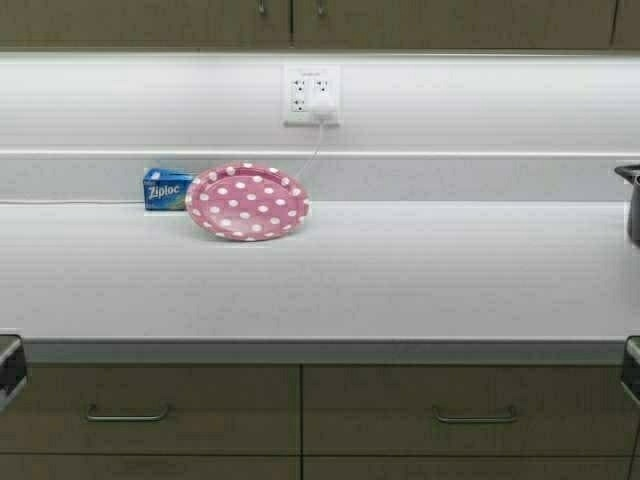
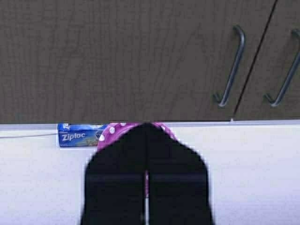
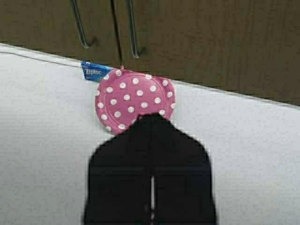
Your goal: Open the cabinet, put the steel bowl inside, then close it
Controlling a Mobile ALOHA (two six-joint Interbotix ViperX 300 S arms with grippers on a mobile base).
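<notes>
The cabinet runs along the top of the high view with both tan-brown doors shut. Its two curved handles sit close together near the lower edge. The same doors fill the far part of the left wrist view and the right wrist view. The steel bowl is out of view. My left gripper is shut and empty, held low over the counter front at the left. My right gripper is shut and empty too, low at the right. Only the arms' edges show in the high view.
A pink polka-dot plate is propped up on the white counter beside a blue Ziploc box. A wall outlet with a white plug is above them. A black pot stands at the right edge. Drawers with bar handles are below.
</notes>
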